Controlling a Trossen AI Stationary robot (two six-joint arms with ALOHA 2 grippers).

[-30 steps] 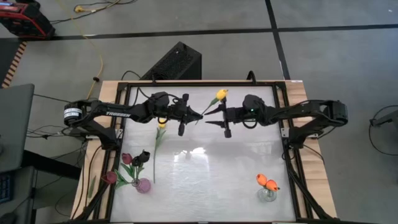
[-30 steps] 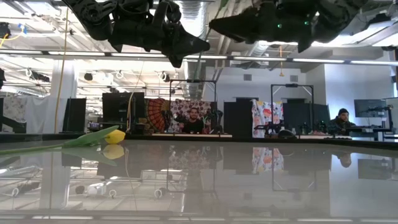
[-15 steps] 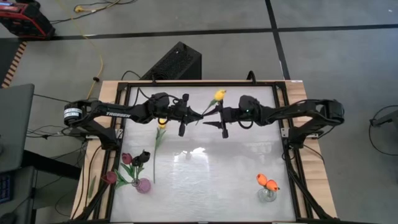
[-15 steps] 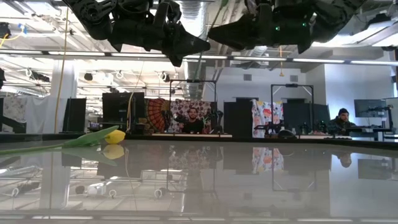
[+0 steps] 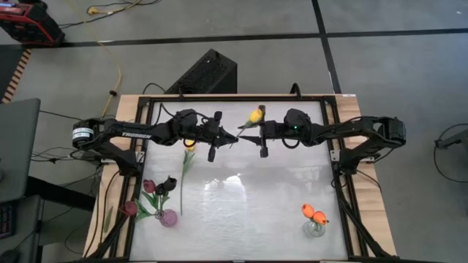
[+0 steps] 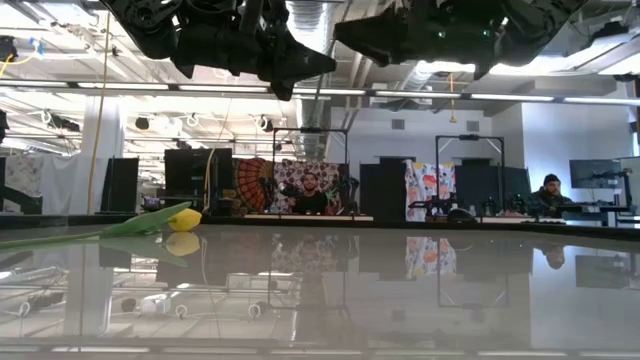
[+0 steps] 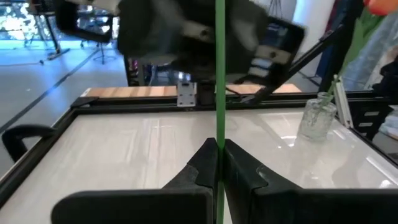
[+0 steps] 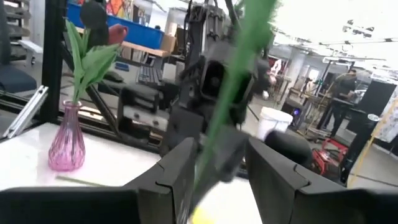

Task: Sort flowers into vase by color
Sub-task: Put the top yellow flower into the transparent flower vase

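Note:
A yellow tulip with its head (image 5: pixel 257 115) pointing to the far side hangs in the air over the far middle of the table. My left gripper (image 5: pixel 233 137) is shut on its green stem (image 7: pixel 219 74). My right gripper (image 5: pixel 246 129) faces it from the right, open, with one finger on either side of the same stem (image 8: pixel 231 93); I cannot tell whether a finger touches it. A second yellow tulip (image 5: pixel 189 150) lies flat on the table under the left arm. It also shows in the low view (image 6: pixel 183 218). My left gripper pinches the thin stem (image 7: pixel 219 163) between its two fingertips, which point level from the table's left and lie across it. The flower is lifted clear of the table, and its stem slants up toward the far side to the yellow head.
A pink vase (image 5: pixel 169 217) with dark maroon tulips stands at the near left. A clear vase (image 5: pixel 314 229) with orange tulips stands at the near right. A black frame (image 5: pixel 333 157) rims the glossy tabletop. People sit in the room beyond the table.
My right gripper has edged a little toward the held stem and risen slightly, still open. The yellow head of the held flower has shifted slightly toward my left gripper.

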